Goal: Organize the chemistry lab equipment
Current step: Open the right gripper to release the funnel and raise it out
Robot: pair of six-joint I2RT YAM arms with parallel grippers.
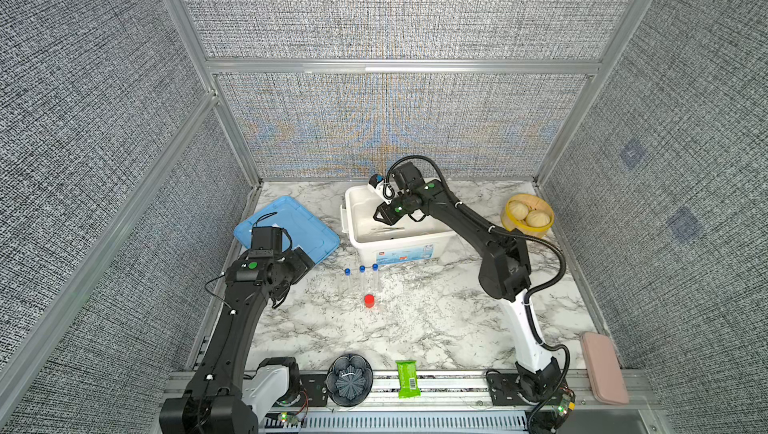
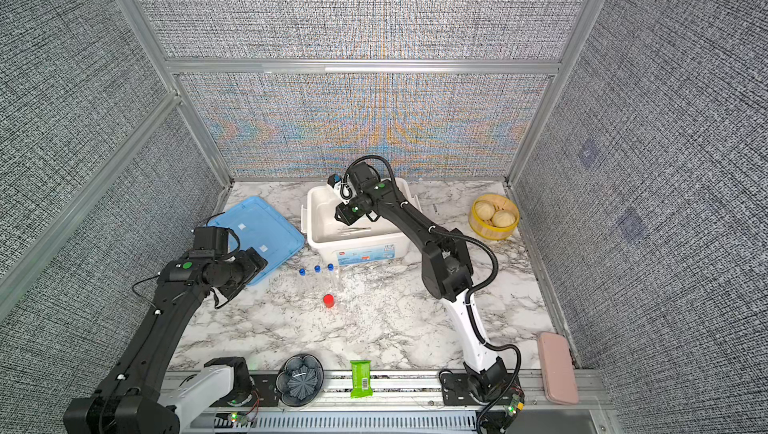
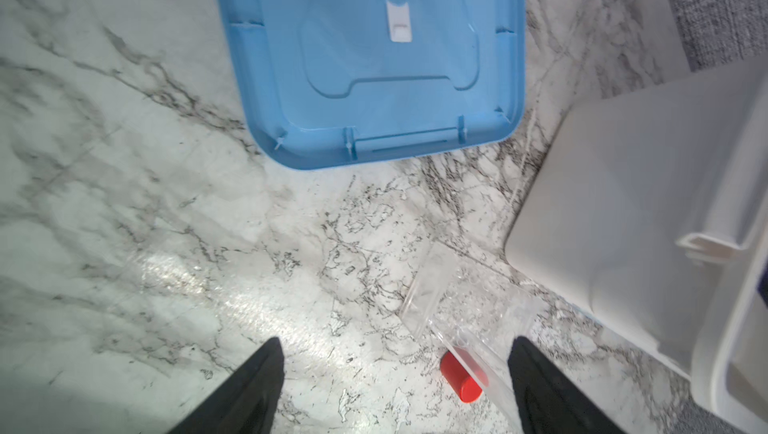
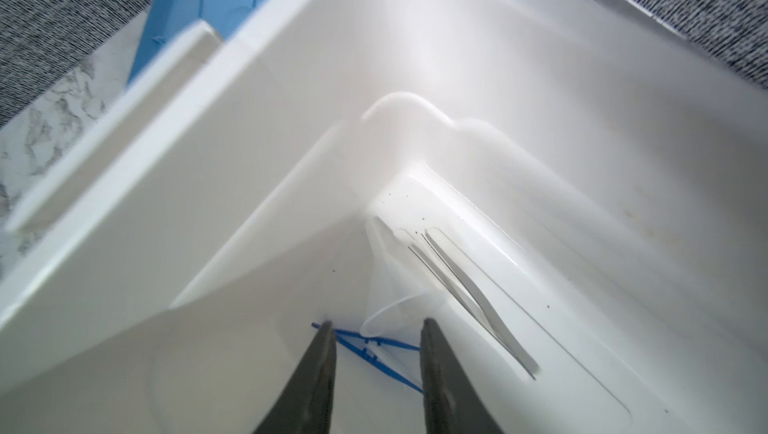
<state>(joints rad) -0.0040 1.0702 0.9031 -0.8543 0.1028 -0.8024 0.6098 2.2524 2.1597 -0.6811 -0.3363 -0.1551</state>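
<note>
**Right side.** Your right pincer point(image 4: 378, 324) is down inside the white bin point(image 1: 399, 243), toward its left wall in both top views. Its fingers are parted: released, with nothing clamped between them.
- Dark blue tweezers point(image 4: 376, 349) lie crosswise on the bin floor below the tips. Both fingertips are well above them.
- A clear flared piece point(image 4: 384, 286) lies on the floor with its wide end over the blue legs.
- Silver tweezers point(image 4: 465, 290) lie flat just beside that piece.

**Left side.** Your left pincer point(image 3: 395, 340) hangs over the bench point(image 1: 415, 319), spread wide and empty. It is near the front corner of the blue lid point(image 1: 291, 224), to the left of the tubes. The lid lies flat on the bench left of the bin, ribbed inner face up.

**On the bench.**
- Three blue-capped tubes point(image 1: 363, 276) stand in a row just in front of the bin, caps toward it.
- The small red-capped vial point(image 1: 369, 301) sits just nearer than the row, close to the right-hand tube. In the left wrist view a clear tube crosses it, but you can't tell if they touch.
- You can't tell whether tubes and vial are upright or lying.

**Front rail.** Dark fluted bowl point(image 1: 349, 378), with the green snack packet point(image 1: 407, 378) beside it.

**Elsewhere.** A yellow steamer basket point(image 1: 509, 224) with two buns sits in the far right corner. A pink case point(image 1: 604, 367) lies at the near right edge.
</note>
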